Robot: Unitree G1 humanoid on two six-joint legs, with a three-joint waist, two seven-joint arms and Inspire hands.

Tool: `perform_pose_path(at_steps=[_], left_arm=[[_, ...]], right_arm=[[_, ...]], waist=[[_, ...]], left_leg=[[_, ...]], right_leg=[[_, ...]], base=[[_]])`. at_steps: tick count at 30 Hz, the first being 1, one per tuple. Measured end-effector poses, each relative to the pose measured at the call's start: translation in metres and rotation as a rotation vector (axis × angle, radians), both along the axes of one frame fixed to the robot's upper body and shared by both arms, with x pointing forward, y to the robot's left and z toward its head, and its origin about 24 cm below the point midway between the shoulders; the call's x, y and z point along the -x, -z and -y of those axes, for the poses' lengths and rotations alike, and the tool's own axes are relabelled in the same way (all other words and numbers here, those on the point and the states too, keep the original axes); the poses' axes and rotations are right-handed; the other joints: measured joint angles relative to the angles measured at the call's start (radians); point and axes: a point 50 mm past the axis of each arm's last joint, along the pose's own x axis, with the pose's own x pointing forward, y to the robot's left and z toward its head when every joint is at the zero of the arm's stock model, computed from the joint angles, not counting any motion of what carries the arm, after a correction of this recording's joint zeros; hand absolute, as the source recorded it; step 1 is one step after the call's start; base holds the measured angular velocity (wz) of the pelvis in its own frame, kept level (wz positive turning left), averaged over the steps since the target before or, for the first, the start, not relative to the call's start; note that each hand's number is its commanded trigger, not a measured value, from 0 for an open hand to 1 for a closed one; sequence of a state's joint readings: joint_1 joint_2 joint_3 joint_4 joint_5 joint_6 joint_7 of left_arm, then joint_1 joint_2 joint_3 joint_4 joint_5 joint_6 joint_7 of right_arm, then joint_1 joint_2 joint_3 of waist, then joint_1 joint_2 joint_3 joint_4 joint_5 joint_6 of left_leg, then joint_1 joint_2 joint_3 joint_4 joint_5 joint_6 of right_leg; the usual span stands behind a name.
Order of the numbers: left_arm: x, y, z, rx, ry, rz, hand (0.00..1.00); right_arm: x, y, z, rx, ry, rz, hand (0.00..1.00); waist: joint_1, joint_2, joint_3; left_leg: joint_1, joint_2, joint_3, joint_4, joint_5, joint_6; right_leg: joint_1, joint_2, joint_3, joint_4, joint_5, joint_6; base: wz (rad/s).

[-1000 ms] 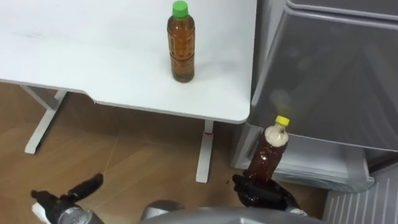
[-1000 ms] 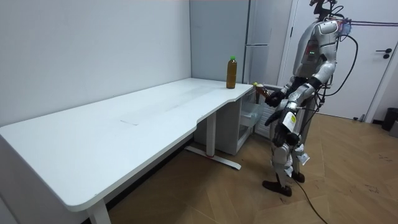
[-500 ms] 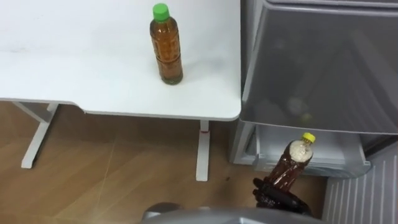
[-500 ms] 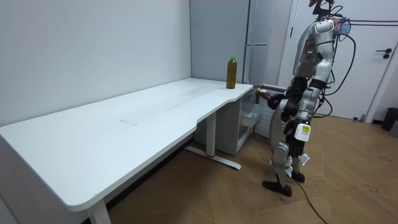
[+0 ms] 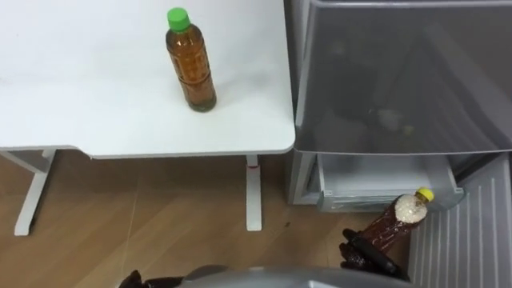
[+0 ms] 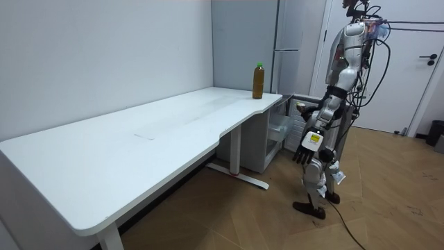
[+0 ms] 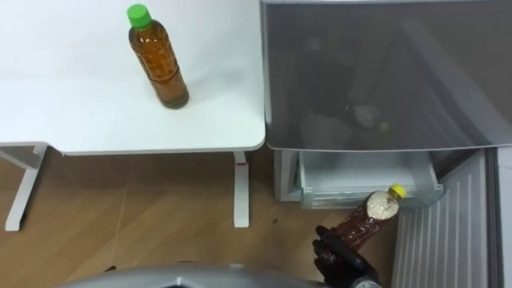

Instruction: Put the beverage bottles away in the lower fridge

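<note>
Yellow-capped bottle (image 5: 398, 222) tilted, base clasped in the curled right hand (image 5: 366, 254), cap just at the front edge of the fridge's open lower drawer (image 5: 376, 172). Best to keep the clasp firm, clear that edge, then lower gently. Left hand (image 6: 305, 149) hanging, fingers straight; green-capped bottle (image 5: 190, 60) upright near the table's (image 5: 96, 120) right edge.

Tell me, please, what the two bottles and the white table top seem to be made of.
Green-capped bottle of brown drink: probably clear glossy plastic, since the liquid shows through its grooved wall. Yellow-capped brown bottle in the right hand: likely the same plastic, as pale foam shows through its neck. White flat table top: smooth matt surface, perhaps laminate or painted board; I cannot tell which.
</note>
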State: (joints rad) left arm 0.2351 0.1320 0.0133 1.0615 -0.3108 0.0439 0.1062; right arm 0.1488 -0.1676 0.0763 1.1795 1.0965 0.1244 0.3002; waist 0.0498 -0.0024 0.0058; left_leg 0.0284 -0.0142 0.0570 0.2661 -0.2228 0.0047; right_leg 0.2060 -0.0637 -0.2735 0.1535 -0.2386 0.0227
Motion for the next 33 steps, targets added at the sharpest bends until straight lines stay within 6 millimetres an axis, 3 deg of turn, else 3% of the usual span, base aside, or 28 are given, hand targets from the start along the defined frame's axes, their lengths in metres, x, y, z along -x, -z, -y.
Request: perform_pose_path(at_steps=[12, 17, 19, 23, 27, 30, 33], left_arm=[[0.009, 0.0, -0.001, -0.004, 0.092, -0.034, 0.0], [0.008, 0.0, -0.001, 0.007, 0.133, -0.035, 0.0], [0.004, 0.0, -0.001, 0.016, 0.169, -0.031, 0.0], [-0.008, 0.0, 0.0, 0.011, 0.203, -0.014, 0.0], [-0.034, -0.002, 0.0, 0.005, 0.276, 0.03, 0.0], [-0.057, -0.007, -0.004, -0.02, 0.376, 0.06, 0.0], [-0.072, -0.008, -0.002, -0.028, 0.429, 0.068, 0.0]], right_arm=[[0.0, 0.002, -0.001, 0.005, 0.055, -0.039, 1.0], [-0.011, 0.0, -0.001, -0.024, 0.149, -0.007, 1.0], [-0.027, -0.002, 0.002, -0.02, 0.182, 0.022, 1.0], [-0.052, -0.006, 0.002, -0.02, 0.175, 0.068, 1.0], [-0.09, -0.015, 0.0, -0.026, 0.175, 0.128, 1.0], [-0.117, -0.024, -0.003, -0.035, 0.163, 0.188, 1.0], [-0.148, -0.036, -0.003, -0.032, 0.153, 0.219, 1.0]], waist=[[0.009, -0.004, 0.0049], [0.01, 0.002, 0.0083], [0.01, 0.012, 0.013], [0.01, 0.014, 0.0122], [0.013, 0.018, 0.0099], [0.016, 0.009, 0.0179], [0.012, 0.011, 0.0177]], left_leg=[[-0.001, -0.001, -0.004, 0.001, 0.0, 0.0], [-0.032, 0.001, -0.005, 0.02, 0.0, 0.0], [-0.059, 0.002, -0.008, 0.03, 0.002, 0.003], [-0.107, 0.002, -0.016, 0.042, 0.008, 0.007], [-0.167, 0.001, -0.018, 0.042, 0.035, 0.014], [-0.202, -0.002, -0.028, 0.041, 0.049, 0.016], [-0.258, -0.002, -0.031, 0.039, 0.07, 0.021]], right_leg=[[0.002, -0.001, -0.005, 0.0, 0.0, 0.0], [-0.018, 0.001, -0.006, 0.004, 0.002, 0.0], [-0.038, 0.002, -0.008, 0.007, 0.008, 0.0], [-0.087, 0.002, -0.014, 0.017, 0.013, 0.0], [-0.147, 0.001, -0.021, 0.018, 0.032, -0.003], [-0.176, 0.0, -0.034, 0.018, 0.039, -0.004], [-0.231, 0.002, -0.034, 0.018, 0.055, -0.005]], base=[[0.01], [0.01], [0.04], [0.06], [0.06], [0.12], [0.06]])
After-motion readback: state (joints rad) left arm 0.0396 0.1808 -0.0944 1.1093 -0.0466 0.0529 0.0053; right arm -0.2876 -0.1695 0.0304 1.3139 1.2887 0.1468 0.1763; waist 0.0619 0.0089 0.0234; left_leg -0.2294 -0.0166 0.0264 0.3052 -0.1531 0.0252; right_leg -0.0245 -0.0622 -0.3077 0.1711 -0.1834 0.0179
